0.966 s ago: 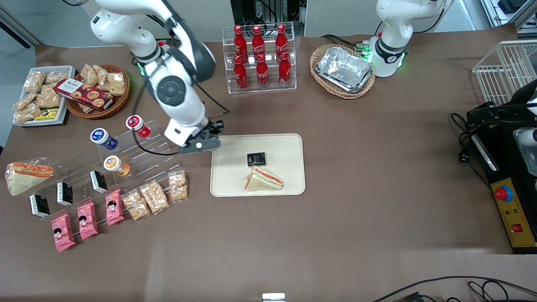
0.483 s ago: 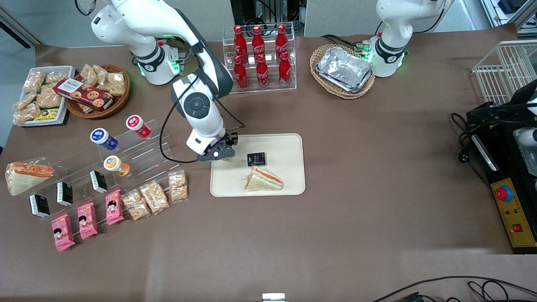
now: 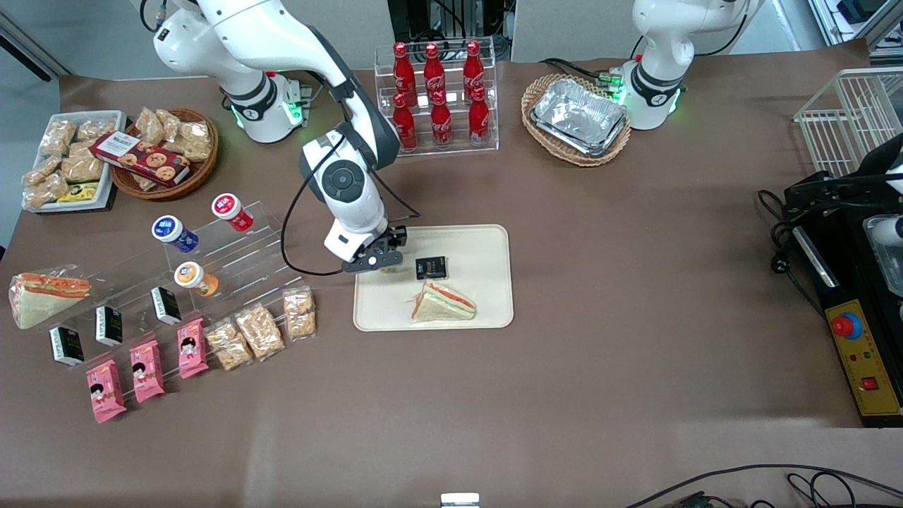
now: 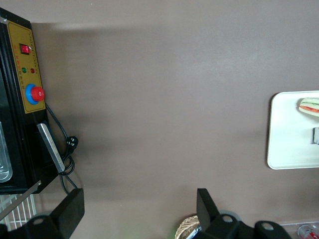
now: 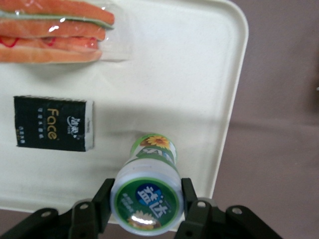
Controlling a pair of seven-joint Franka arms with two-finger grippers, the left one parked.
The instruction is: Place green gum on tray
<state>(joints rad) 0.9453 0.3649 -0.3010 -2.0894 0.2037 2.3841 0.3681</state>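
The gripper is clamped on the green gum, 1 finger on each side of the bottle just under its white lid, and it holds the bottle above the cream tray, over the tray's end toward the working arm's end of the table. In the wrist view the bottle's green body hangs over bare tray with its shadow falling just beside it, so it looks close to the surface, though whether its base is touching yet cannot be told. The step in hand appears to be the set-down, and doing it well means lowering straight until the base sits flat, keeping inside the low rim, which lies near the bottle, and staying apart from the small black box and the wrapped sandwich already lying on the tray. Only then should the fingers part, and the lift should be vertical so the tall narrow bottle is not tipped. In the front view the gripper and wrist cover the bottle almost completely, so its height above the tray cannot be judged there. The wrist view cuts off the sandwich at the frame edge and hides the bottle's base.
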